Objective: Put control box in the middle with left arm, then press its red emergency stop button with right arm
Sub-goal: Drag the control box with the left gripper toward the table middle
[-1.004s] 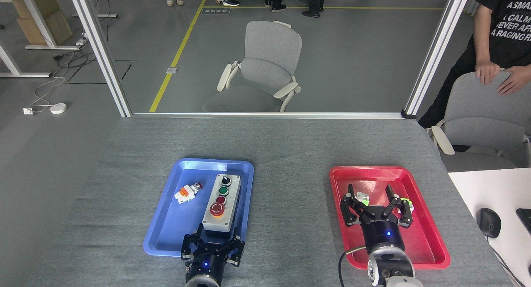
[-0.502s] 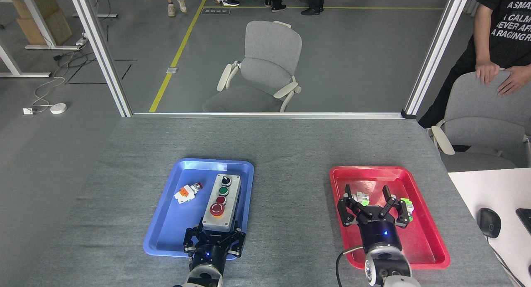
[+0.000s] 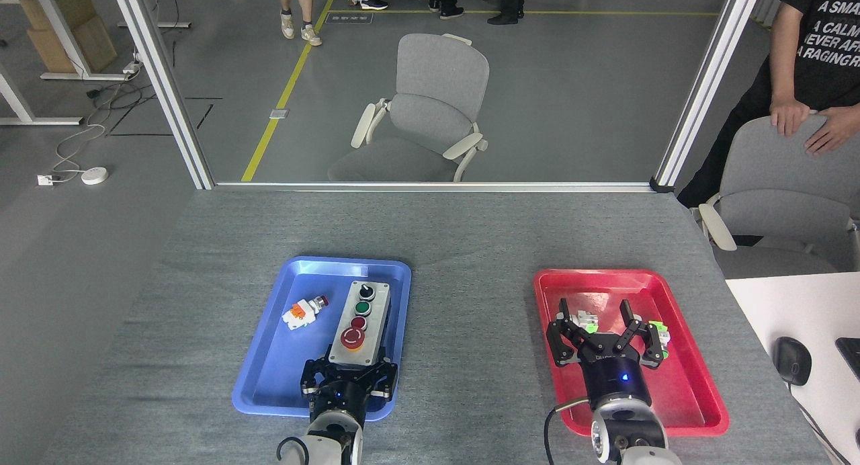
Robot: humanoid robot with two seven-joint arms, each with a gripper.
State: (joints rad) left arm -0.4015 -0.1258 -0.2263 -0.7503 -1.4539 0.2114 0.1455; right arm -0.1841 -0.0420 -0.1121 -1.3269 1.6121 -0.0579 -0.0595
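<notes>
Head view: one grey speckled tabletop [image 3: 470, 236], bounded at the far edge by a metal frame rail and at the right by a white desk corner. Two trays on it, well apart: one blue tray [image 3: 269, 377] on the left, one red tray [image 3: 699, 391] on the right. Between them the middle [image 3: 470, 344], a broad bare strip of felt, open from the near edge to the far rail. Two grey chairs beyond the table, one past the rail, one at the right under a person's hands.

Two arms, one per tray. Left gripper [image 3: 348, 377] over the near end of the blue tray, claws spread on either side of the near end of the control box [image 3: 359, 324]; grip on it cannot be told. Right gripper [image 3: 607, 336] low over the red tray, claws splayed apart, empty, with small white-and-green parts [image 3: 586, 320] in view between and beside the claws.

One control box, lying lengthwise in the right half of the blue tray, close to its right rim. Four controls in a row on top: black knob, green button, small red button, then the red emergency stop button [image 3: 352, 339] nearest the left gripper. One loose white-orange switch part [image 3: 304, 311] in the tray's left half, apart from the box.
</notes>
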